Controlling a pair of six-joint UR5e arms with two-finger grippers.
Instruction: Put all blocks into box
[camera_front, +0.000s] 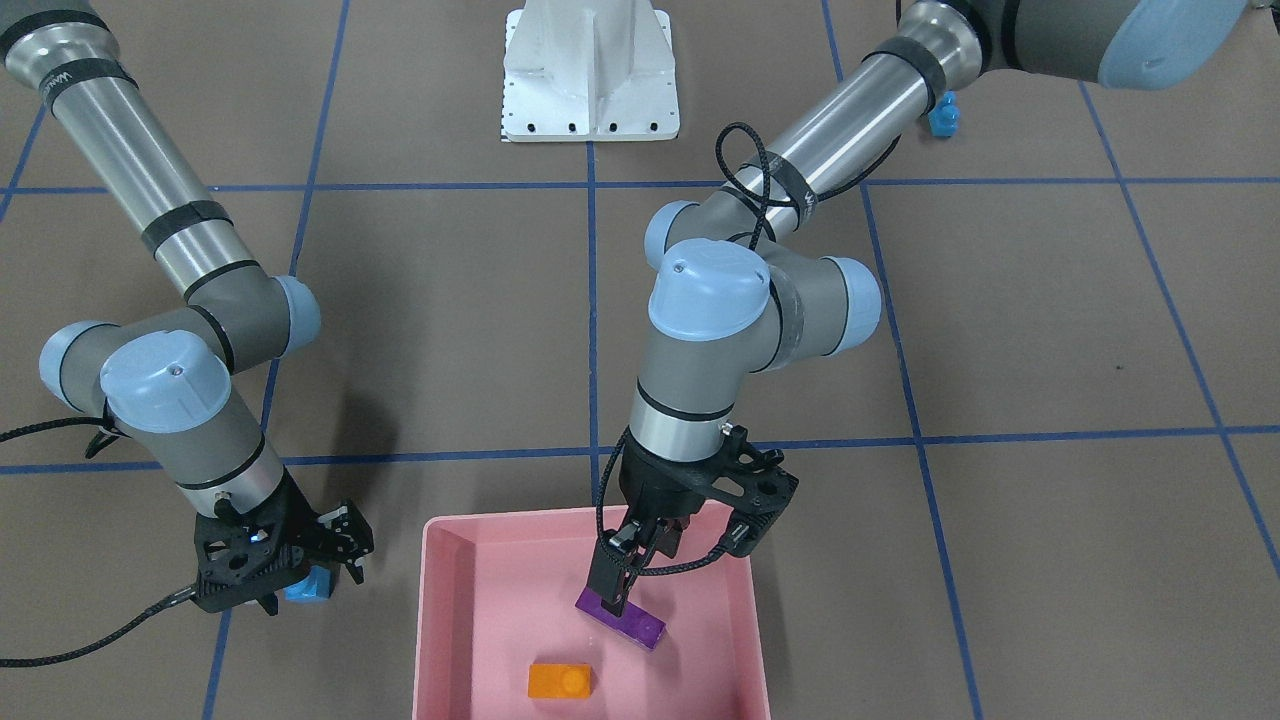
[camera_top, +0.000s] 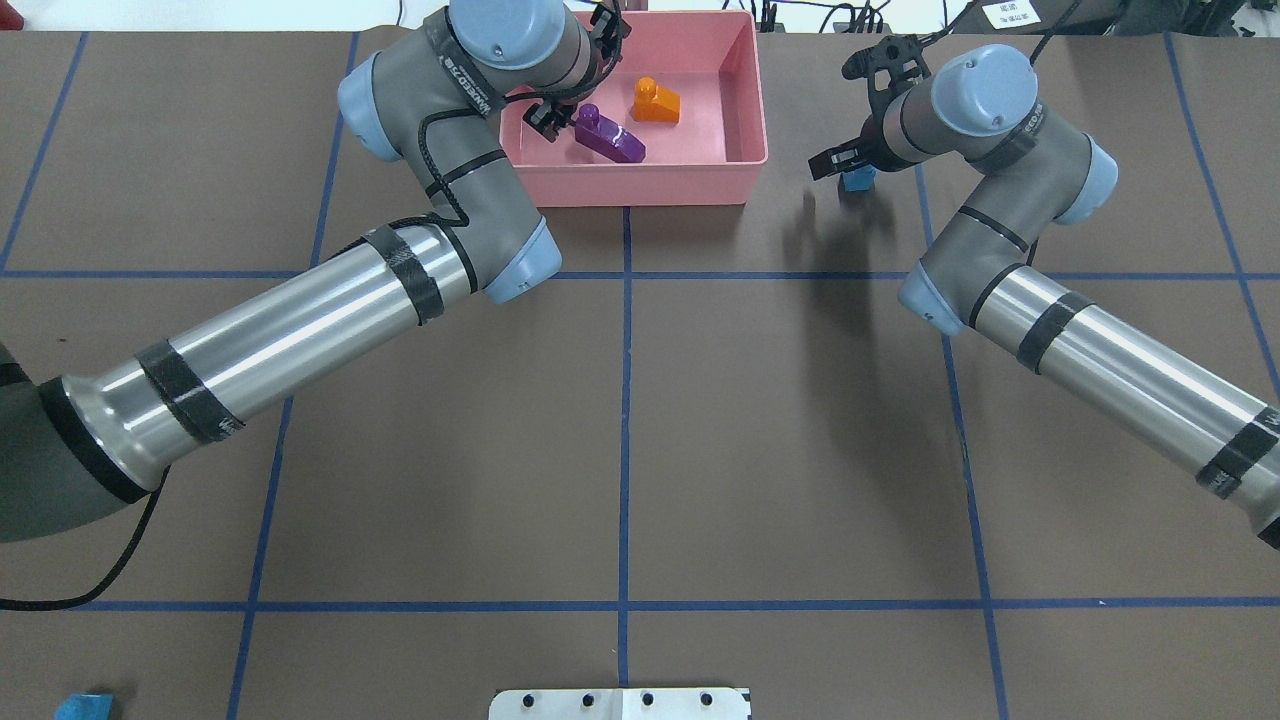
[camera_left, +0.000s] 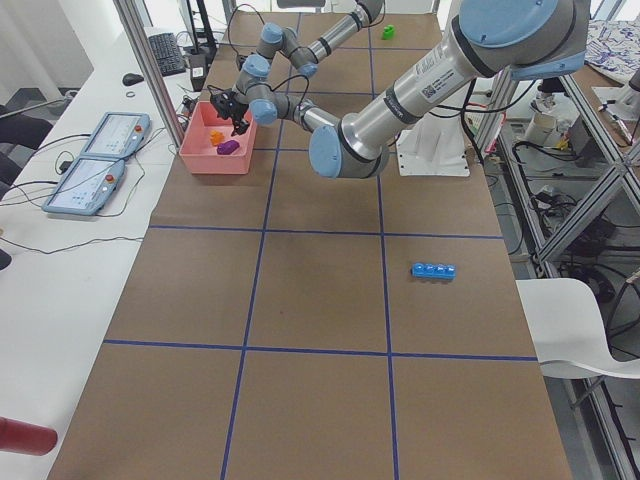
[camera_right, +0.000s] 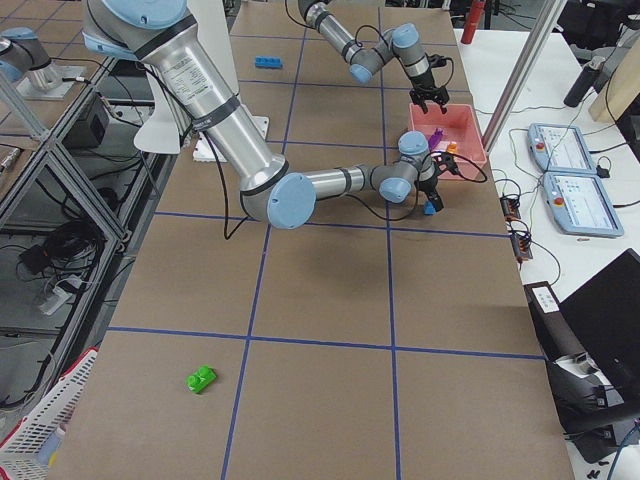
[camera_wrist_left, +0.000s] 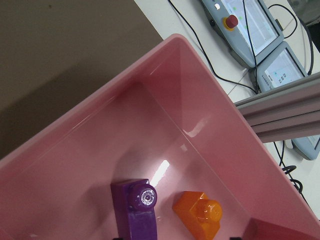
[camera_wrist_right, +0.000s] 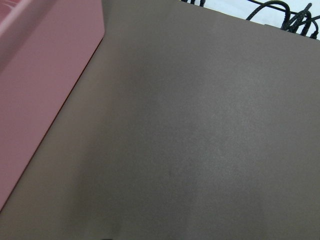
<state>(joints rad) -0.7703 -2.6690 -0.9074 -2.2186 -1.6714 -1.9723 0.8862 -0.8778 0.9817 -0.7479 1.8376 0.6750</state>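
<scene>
The pink box (camera_front: 440, 600) holds an orange block (camera_front: 560, 680) and a purple block (camera_front: 628, 620) on its floor. My left gripper (camera_front: 632, 578) is above the box, open, with its fingers well above the purple block (camera_wrist_left: 135, 212). My right gripper (camera_front: 300, 582) is low at the table beside the box, around the small blue block (camera_front: 310, 587); whether it grips the block is unclear. The right wrist view shows bare table, the box's outer wall (camera_wrist_right: 40, 75) and cables beyond the table. The long blue block (camera_left: 433, 270) and the green block (camera_right: 201, 380) lie far from the box.
The white pedestal base (camera_front: 590, 80) stands at the robot's edge of the table. Operator tablets (camera_wrist_left: 250, 25) and cables lie just beyond the box's far wall. Blue tape lines cross the brown table.
</scene>
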